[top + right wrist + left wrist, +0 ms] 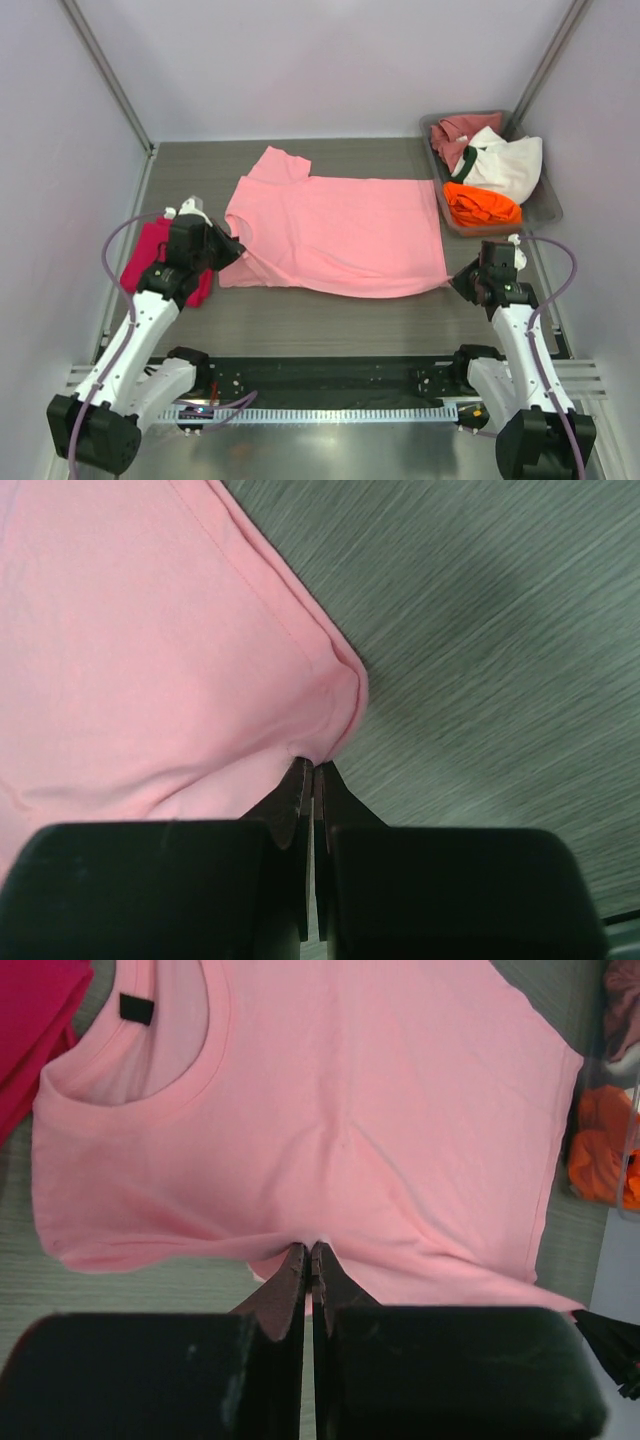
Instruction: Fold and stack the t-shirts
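Pink shirt [335, 232] is held along its near edge: left hand [310, 1252] is clamped on it by the shoulder, right hand [308, 768] on the hem corner. Both bites look thin, so the soft cloth may slip free or fold askew if the pulls differ. Its near side is lifted and creased mid-counter [330, 320], collar leftward beside a red shirt [145, 255]. Other shirts [490, 170] fill the far-right tray [545, 205].
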`<state>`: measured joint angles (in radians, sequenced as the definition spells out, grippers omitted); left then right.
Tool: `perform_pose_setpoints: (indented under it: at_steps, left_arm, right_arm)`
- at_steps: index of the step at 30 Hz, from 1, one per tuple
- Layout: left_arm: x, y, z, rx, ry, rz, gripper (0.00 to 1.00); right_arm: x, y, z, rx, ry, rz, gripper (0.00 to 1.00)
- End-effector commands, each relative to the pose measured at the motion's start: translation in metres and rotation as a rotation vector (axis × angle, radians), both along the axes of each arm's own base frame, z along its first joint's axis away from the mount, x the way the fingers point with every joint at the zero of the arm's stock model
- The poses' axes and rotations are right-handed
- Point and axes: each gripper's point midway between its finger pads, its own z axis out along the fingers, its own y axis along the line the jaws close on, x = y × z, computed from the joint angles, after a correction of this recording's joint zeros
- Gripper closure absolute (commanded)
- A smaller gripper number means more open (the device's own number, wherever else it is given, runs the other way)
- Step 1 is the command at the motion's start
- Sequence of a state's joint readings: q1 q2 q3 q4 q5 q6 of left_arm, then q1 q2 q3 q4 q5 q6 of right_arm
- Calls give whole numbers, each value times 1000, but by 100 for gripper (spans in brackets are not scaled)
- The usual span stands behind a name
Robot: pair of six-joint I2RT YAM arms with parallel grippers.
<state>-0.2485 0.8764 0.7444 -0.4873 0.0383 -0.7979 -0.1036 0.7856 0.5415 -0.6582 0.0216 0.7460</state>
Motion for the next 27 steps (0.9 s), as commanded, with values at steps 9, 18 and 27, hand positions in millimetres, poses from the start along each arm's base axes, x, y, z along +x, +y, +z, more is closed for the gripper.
perform_pose_setpoints:
  at_steps: [9,18,27]
  left_arm:
    - [68,-7,55,22,-153,29,100]
    - [103,-7,44,81,-121,45,100]
    - [126,2,41,113,-99,81,100]
  right_arm:
    - [50,-9,9,-26,-66,-22,99]
    - [77,-9,13,-19,-89,-22,99]
    - [97,-1,12,-10,-96,2,99]
